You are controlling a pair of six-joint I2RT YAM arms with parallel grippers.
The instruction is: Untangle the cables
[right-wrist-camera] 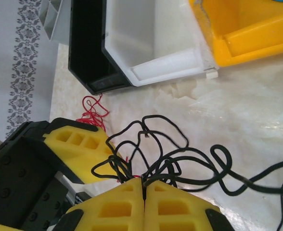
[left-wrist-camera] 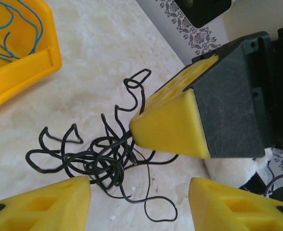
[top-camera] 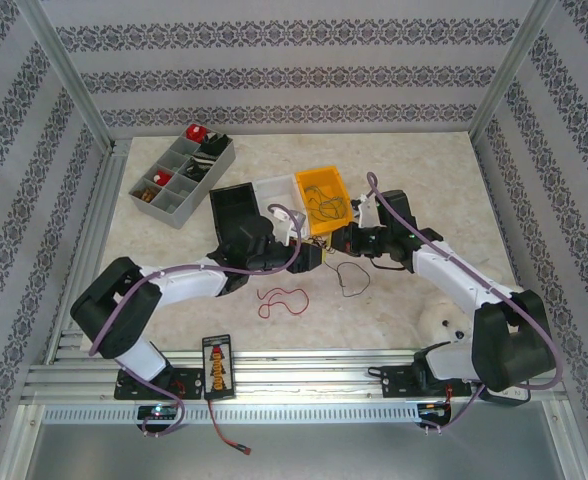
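A tangle of thin black cables [left-wrist-camera: 93, 156] hangs above the marble tabletop between the two arms. My right gripper [right-wrist-camera: 143, 180] is shut on strands of the black cables [right-wrist-camera: 175, 154], and its yellow fingers [left-wrist-camera: 170, 120] pinch the bunch's edge. My left gripper [left-wrist-camera: 139, 204] hangs open just above the tangle, a loose black loop lying between its fingers. One left finger [right-wrist-camera: 79, 147] stands beside the tangle. A red cable [top-camera: 282, 300] lies apart in front of the left gripper [top-camera: 312, 258]. Blue cables [left-wrist-camera: 16, 29] lie in the yellow bin [top-camera: 324, 198].
A white bin [top-camera: 279, 195] and a black bin [top-camera: 236, 215] stand left of the yellow bin, right behind the grippers. A grey compartment tray [top-camera: 182, 175] sits at the back left. A small board [top-camera: 215, 365] lies on the front rail.
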